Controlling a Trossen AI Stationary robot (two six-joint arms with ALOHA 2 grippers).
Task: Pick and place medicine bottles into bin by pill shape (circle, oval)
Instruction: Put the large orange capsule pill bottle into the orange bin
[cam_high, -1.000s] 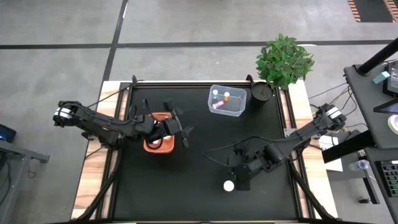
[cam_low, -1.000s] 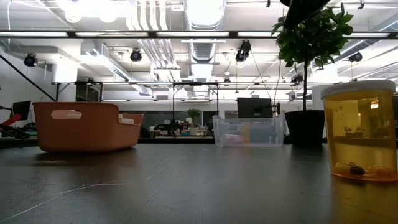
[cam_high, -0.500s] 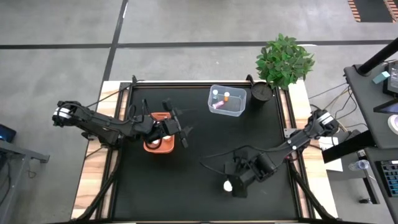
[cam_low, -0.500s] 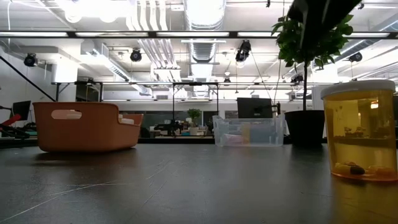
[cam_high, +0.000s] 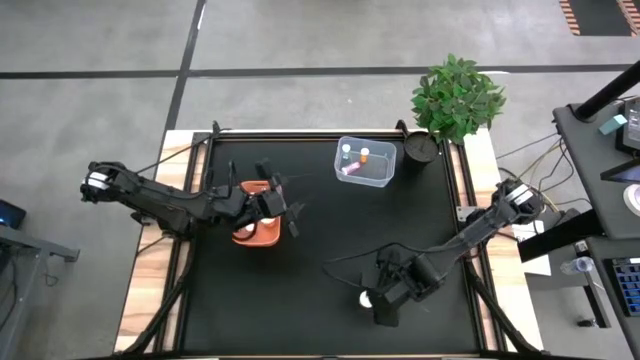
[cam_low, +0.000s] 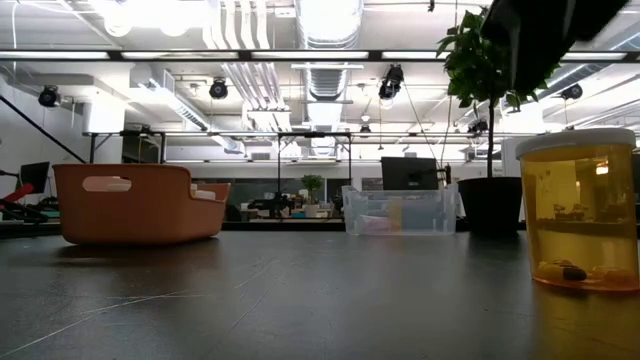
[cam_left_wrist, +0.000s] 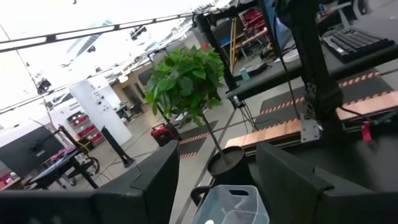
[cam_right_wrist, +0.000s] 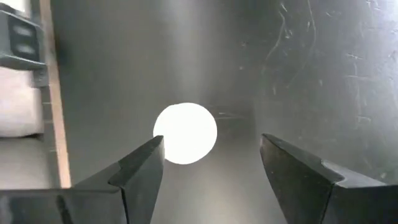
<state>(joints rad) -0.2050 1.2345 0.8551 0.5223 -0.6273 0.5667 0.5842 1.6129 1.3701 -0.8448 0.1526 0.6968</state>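
Note:
One medicine bottle, amber with a white cap (cam_high: 366, 298), stands upright on the black table near its near edge; it is large in the low view (cam_low: 585, 215). My right gripper (cam_high: 380, 300) hangs open above it, fingers pointing down. In the right wrist view the white cap (cam_right_wrist: 185, 133) shows between the two open fingers, nearer one of them, untouched. A clear bin (cam_high: 365, 162) at the far side holds several small bottles. My left gripper (cam_high: 285, 200) is open and empty over the orange bin (cam_high: 252, 232).
A potted plant (cam_high: 455, 98) and its dark pot (cam_high: 422, 148) stand at the far right corner beside the clear bin. The orange bin (cam_low: 140, 203) sits left of centre, with something white inside it. Bare black table lies between the bins and the near edge.
My right gripper has moved toward the table's near edge and down, onto the spot over the white-capped bottle, staying open. The bottle has not moved. My left gripper has drawn a little toward the table's left edge over the orange bin.

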